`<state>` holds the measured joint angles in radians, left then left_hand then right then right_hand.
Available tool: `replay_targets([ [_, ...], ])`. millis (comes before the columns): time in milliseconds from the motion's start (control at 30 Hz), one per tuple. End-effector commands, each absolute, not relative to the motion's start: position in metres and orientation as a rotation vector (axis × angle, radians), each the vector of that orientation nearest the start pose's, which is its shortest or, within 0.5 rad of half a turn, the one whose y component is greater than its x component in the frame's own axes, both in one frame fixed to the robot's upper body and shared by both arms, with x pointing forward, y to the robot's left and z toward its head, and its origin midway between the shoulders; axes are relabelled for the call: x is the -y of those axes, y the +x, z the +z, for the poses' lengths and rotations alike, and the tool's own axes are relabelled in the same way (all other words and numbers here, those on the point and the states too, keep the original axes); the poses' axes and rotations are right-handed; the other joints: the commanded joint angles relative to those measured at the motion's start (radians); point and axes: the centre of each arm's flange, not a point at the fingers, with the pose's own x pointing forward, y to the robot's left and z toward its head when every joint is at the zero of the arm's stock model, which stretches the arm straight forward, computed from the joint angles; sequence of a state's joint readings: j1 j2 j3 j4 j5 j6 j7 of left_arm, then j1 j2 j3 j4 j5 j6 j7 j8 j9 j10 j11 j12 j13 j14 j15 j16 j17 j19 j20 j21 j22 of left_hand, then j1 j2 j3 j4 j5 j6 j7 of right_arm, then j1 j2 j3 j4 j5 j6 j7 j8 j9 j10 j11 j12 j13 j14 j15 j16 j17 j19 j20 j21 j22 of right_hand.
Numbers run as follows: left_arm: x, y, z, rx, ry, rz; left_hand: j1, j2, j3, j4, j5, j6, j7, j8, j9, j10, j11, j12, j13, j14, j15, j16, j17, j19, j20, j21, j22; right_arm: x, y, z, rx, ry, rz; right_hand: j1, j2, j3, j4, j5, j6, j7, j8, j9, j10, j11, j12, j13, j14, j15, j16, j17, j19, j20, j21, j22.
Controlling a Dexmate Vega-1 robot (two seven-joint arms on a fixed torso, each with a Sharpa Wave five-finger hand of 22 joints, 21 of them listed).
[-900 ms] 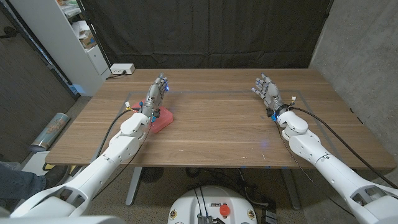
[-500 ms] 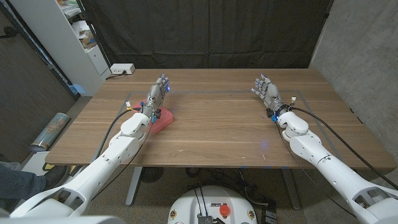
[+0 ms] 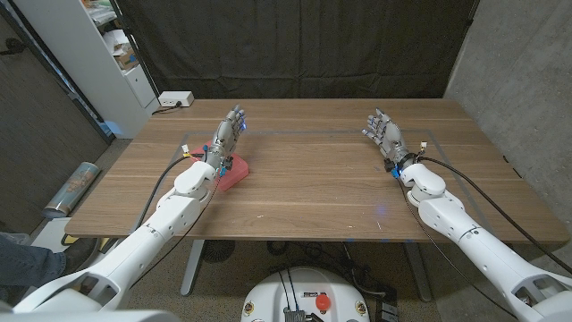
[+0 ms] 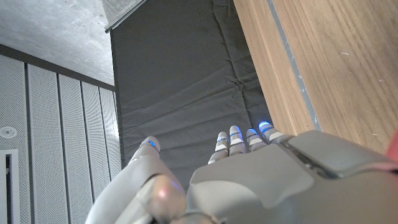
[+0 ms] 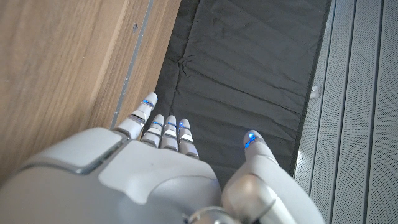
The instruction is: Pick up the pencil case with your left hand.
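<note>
In the head view the left robot hand (image 3: 228, 134) sits left of centre in the frame, its fingers spread apart and holding nothing. The red pencil case (image 3: 232, 172) lies on the wooden table (image 3: 313, 183) just below that robot hand in the picture, partly covered by the left wrist; whether the wrist touches it cannot be told. In the left wrist view a sliver of the pencil case (image 4: 393, 144) shows at the right edge. The right robot hand (image 3: 382, 131) is right of centre, fingers likewise fanned out and empty, well apart from the case. A white box (image 3: 175, 99) rests near the table's upper left corner.
</note>
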<state>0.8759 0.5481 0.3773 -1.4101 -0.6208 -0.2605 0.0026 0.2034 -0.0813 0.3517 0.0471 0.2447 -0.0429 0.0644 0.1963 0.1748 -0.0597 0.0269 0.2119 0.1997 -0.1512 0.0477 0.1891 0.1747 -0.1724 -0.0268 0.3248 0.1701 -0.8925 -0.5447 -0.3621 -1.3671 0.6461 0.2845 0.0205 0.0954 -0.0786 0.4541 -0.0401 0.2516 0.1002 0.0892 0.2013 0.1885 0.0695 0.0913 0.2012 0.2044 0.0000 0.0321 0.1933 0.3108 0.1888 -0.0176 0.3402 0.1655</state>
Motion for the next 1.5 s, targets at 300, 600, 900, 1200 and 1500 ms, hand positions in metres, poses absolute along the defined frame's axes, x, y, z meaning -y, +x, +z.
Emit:
replay_targets([
  [300, -0.276, 0.617, -0.012, 0.639, 0.051, -0.248, 0.011, 0.010, 0.006, -0.005, 0.001, 0.008, 0.005, 0.001, 0.004, 0.008, 0.001, 0.008, 0.001, 0.009, 0.001, 0.008, 0.006, -0.026, 0.009, -0.005, 0.004, 0.302, 0.637, -0.039, 0.604, 0.033, 0.206, 0.006, 0.005, -0.002, -0.002, 0.001, 0.011, 0.001, 0.003, 0.004, 0.003, 0.007, 0.003, 0.000, 0.001, 0.010, 0.009, -0.002, 0.015, 0.001, -0.006, 0.002],
  [600, -0.279, 0.610, -0.006, 0.663, 0.103, -0.250, 0.015, 0.015, 0.007, -0.008, -0.002, 0.014, 0.005, 0.002, 0.004, 0.014, 0.002, 0.009, -0.001, 0.020, 0.005, 0.011, 0.006, -0.017, 0.013, -0.006, 0.005, 0.303, 0.641, -0.040, 0.601, 0.035, 0.207, 0.007, 0.007, -0.005, -0.003, 0.000, 0.010, 0.001, 0.001, 0.004, 0.003, 0.008, 0.002, -0.001, 0.002, 0.011, 0.010, -0.005, 0.016, 0.001, -0.010, 0.002],
  [900, -0.283, 0.602, 0.004, 0.695, 0.141, -0.267, 0.019, 0.018, 0.008, -0.010, -0.004, 0.020, 0.004, 0.002, 0.004, 0.023, 0.002, 0.012, -0.002, 0.027, 0.003, 0.012, 0.006, -0.013, 0.015, -0.009, 0.005, 0.301, 0.647, -0.040, 0.604, 0.040, 0.203, 0.007, 0.008, -0.008, -0.004, -0.001, 0.011, 0.000, 0.001, 0.004, 0.003, 0.007, 0.002, -0.002, 0.001, 0.011, 0.010, -0.007, 0.018, 0.002, -0.013, 0.002],
  [1200, -0.292, 0.598, 0.007, 0.729, 0.170, -0.285, 0.023, 0.022, 0.008, -0.014, -0.007, 0.030, 0.005, 0.004, 0.004, 0.031, 0.002, 0.013, -0.003, 0.036, 0.005, 0.012, 0.006, -0.007, 0.024, -0.012, 0.005, 0.300, 0.644, -0.037, 0.603, 0.025, 0.180, 0.008, 0.010, -0.011, -0.005, -0.002, 0.012, -0.002, 0.001, 0.004, 0.007, 0.006, 0.003, -0.003, 0.003, 0.011, 0.011, -0.011, 0.020, 0.001, -0.018, 0.003],
  [1500, -0.296, 0.589, 0.006, 0.762, 0.194, -0.284, 0.026, 0.024, 0.009, -0.017, -0.009, 0.036, 0.005, 0.004, 0.004, 0.037, 0.001, 0.015, -0.003, 0.039, 0.006, 0.012, 0.006, -0.004, 0.026, -0.016, 0.006, 0.301, 0.639, -0.027, 0.624, 0.009, 0.164, 0.009, 0.012, -0.015, -0.006, -0.004, 0.012, -0.002, 0.000, 0.004, 0.008, 0.008, 0.003, -0.004, 0.003, 0.011, 0.011, -0.014, 0.023, 0.000, -0.022, 0.003],
])
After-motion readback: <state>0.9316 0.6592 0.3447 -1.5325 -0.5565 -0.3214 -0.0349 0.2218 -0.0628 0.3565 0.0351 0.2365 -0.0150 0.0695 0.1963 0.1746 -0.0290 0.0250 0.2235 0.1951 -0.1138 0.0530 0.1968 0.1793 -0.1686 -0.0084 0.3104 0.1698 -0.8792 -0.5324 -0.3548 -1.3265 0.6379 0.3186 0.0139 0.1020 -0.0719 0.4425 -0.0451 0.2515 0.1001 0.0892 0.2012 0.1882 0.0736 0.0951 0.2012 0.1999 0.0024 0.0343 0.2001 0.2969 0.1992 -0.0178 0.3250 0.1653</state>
